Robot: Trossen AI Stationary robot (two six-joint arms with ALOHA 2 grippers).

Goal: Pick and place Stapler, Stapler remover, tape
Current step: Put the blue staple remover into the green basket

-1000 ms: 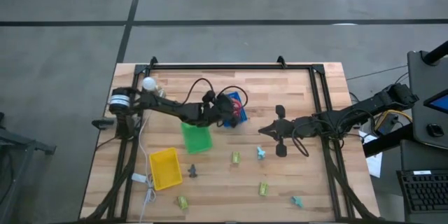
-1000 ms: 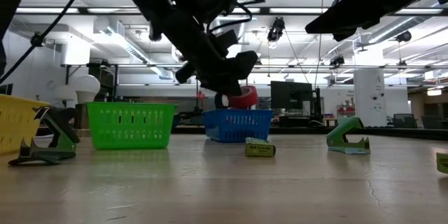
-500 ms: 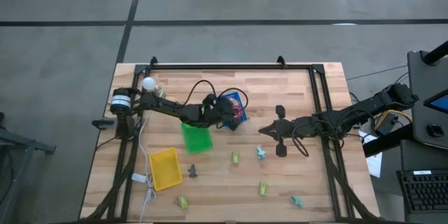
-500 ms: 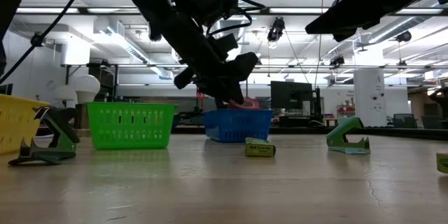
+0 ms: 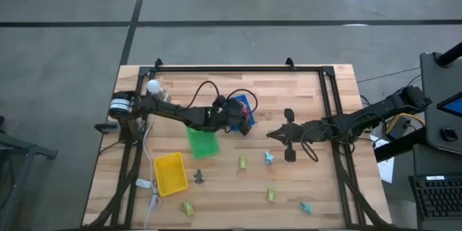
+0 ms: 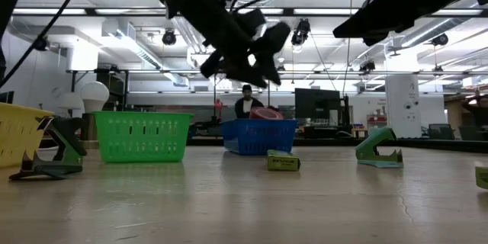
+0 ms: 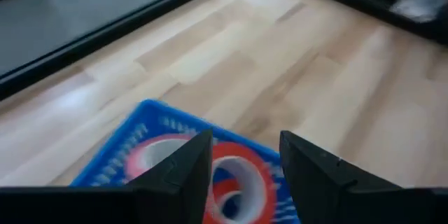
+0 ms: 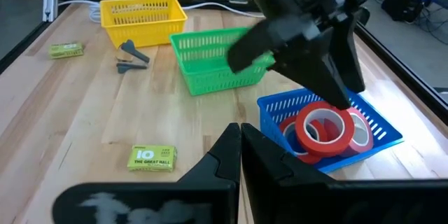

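Note:
My left gripper [image 5: 242, 118] [image 6: 261, 62] hangs open above the blue bin [image 5: 246, 102] [image 8: 381, 130]; its fingers [image 7: 183, 168] stand apart over the bin. Red tape rolls [image 8: 322, 131] [image 7: 234, 175] lie inside the bin; one roll's top [image 6: 264, 112] shows above the rim. My right gripper [image 5: 269, 136] [image 8: 240, 134] waits shut over the table's middle right, holding nothing. Teal staple removers [image 5: 268, 157] [image 6: 379, 151] and small yellow-green boxes [image 5: 243, 162] [image 8: 150, 157] lie on the wood.
A green bin [image 5: 202, 141] [image 8: 210, 63] stands beside the blue one, and a yellow bin [image 5: 170, 173] [image 8: 143, 15] nearer the near-left corner. A dark staple remover [image 5: 198, 178] and more boxes [image 5: 272, 195] lie toward the near edge. A black frame [image 5: 238, 67] rims the table.
My left gripper went down with a red tape roll into the blue bin, let go of it, then rose clear. The roll now lies in the bin with the others.

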